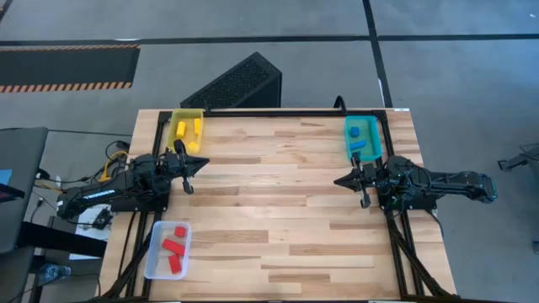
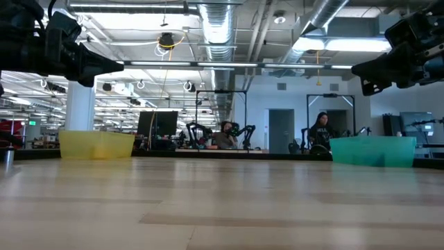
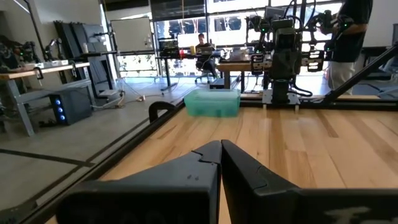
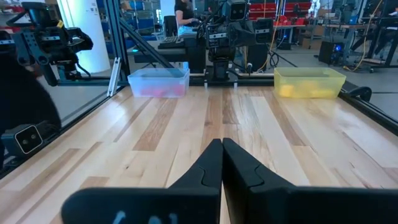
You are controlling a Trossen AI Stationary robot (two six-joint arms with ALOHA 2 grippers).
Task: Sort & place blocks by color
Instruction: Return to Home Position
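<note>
From where I stand, both arms sit drawn back at opposite sides of the bench (image 1: 278,210). The left end effector (image 1: 200,165) and the right end effector (image 1: 339,179) point at each other across the bare wood, each with its fingers pressed together and gripping nothing. The red blocks (image 1: 173,247) lie in the clear tray (image 1: 156,257) at the near left. The yellow blocks (image 1: 179,129) lie in the yellow tray (image 1: 173,135) at the far left, and the blue blocks (image 1: 360,146) in the teal tray (image 1: 346,139) at the far right.

Yellow tray (image 2: 96,144) left, teal tray (image 2: 373,150) right.
</note>
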